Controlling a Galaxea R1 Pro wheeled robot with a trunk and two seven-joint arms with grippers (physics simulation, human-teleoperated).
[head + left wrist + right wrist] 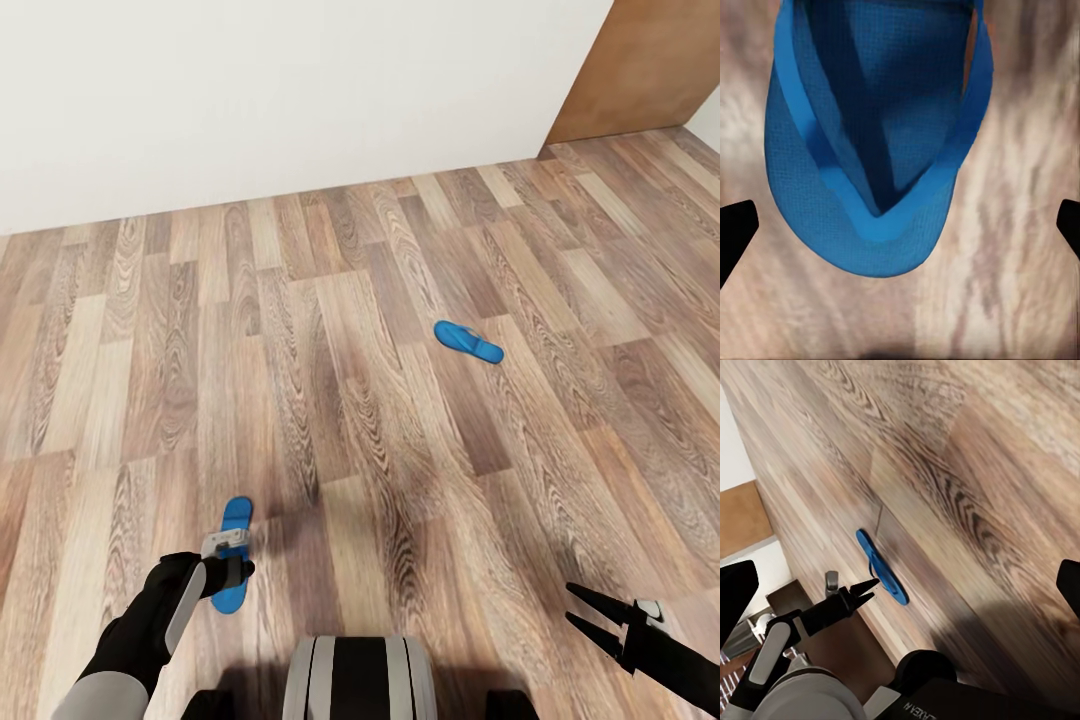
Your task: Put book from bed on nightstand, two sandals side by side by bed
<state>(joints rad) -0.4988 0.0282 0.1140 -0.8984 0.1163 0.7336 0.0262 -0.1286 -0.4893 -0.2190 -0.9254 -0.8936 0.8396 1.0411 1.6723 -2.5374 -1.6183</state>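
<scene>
Sandals not yet paired: left hand (228, 562) open above near sandal (233, 560), ungrasped; far sandal (468, 342) well apart on floor (350, 400); right hand (600, 615) open, empty

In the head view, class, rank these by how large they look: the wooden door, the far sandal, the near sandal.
1. Wooden door, largest by far.
2. Near sandal.
3. Far sandal. The left gripper hides part of the near one, yet it still looks larger.
</scene>
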